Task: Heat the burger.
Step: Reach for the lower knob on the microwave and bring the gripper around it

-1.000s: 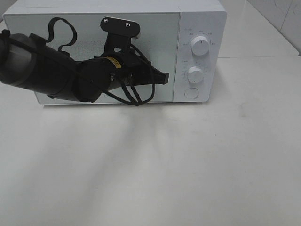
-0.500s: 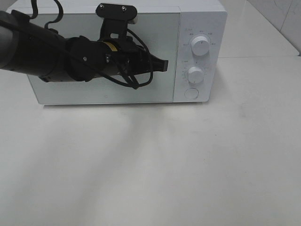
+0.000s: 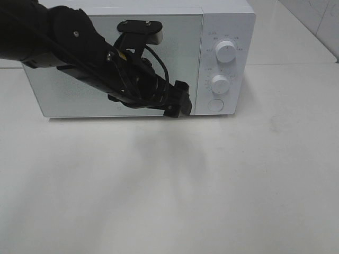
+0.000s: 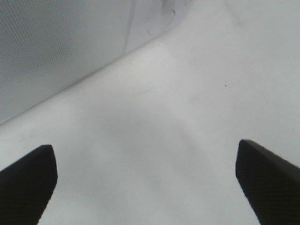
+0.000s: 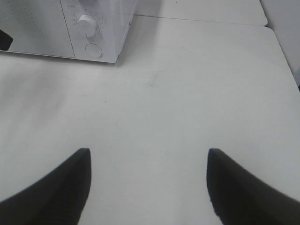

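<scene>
White table (image 3: 238, 185) lies below the left gripper (image 3: 179, 105), jaws apart and empty, just before the shut microwave (image 3: 228, 21); the right gripper (image 5: 147, 185) gapes empty too. Burger unseen, perhaps inside; likely a knob (image 3: 220, 83) just beside the left gripper needs turning next.

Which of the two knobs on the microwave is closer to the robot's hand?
The lower knob, just right of the left hand; the upper knob sits higher, farther away.

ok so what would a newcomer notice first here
The boxy white microwave with its door closed, standing at the back of the plain white table. Across its door reaches the black left arm, its pincer open near the door's lower right corner, beside two round white dials. No burger shows.
</scene>
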### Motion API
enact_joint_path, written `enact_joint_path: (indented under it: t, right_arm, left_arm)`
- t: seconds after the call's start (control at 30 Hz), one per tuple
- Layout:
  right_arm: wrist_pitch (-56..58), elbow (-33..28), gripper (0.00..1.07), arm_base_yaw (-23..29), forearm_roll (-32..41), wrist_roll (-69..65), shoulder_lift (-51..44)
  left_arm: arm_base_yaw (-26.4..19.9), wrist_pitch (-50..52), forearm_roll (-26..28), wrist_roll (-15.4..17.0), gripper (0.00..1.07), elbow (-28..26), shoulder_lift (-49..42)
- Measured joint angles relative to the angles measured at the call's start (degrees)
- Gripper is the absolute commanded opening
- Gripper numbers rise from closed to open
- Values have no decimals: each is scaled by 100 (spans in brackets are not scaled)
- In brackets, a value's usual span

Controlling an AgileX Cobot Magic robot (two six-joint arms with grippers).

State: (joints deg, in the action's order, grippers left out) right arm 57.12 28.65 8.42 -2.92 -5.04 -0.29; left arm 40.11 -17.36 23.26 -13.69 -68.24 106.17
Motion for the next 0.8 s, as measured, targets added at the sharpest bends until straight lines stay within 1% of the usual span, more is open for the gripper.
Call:
enact_joint_path:
  t: [0.03,0.07,0.1,0.17,0.2,0.27,0.3,0.33,0.4,0.43,0.5,0.53,0.57,0.63,0.7,0.8]
  right_arm:
    - [0,0,68,0,0,0,0]
    - [0,0,68,0,0,0,0]
    - [0,0,68,0,0,0,0]
    - [0,0,68,0,0,0,0]
    - [0,0,68,0,0,0,0]
    - [0,0,68,0,0,0,0]
    - [0,0,68,0,0,0,0]
    - [0,0,68,0,0,0,0]
    - [0,0,68,0,0,0,0]
    - [0,0,68,0,0,0,0]
    - [0,0,68,0,0,0,0]
    - [0,0,68,0,0,0,0]
    - [0,0,68,0,0,0,0]
    - [0,0,68,0,0,0,0]
    - [0,0,68,0,0,0,0]
    - [0,0,68,0,0,0,0]
  left_arm:
    - [0,-361,-17,0,99,0,-120]
    - [0,-361,-17,0,99,0,-120]
    - [-17,-693,-63,0,99,-6,-218]
    - [-23,-854,-92,0,98,-6,-269]
    - [-69,-1180,-166,0,98,-11,-367]
    - [-80,-1341,-201,0,98,-11,-424]
    - [-126,-1662,-292,0,98,-17,-521]
    - [-126,-1662,-292,0,98,-17,-521]
    - [-212,-2212,-464,0,98,-23,-625]
    - [-212,-2212,-464,0,98,-23,-625]
    - [-321,-2773,-527,0,98,-29,-647]
    - [-321,-2773,-527,0,98,-29,-647]
    - [-430,-3111,-539,0,98,-29,-647]
    - [-481,-3220,-561,17,98,-29,-647]
    - [-653,-3552,-590,52,98,-29,-688]
    - [-779,-3684,-619,86,98,-29,-762]
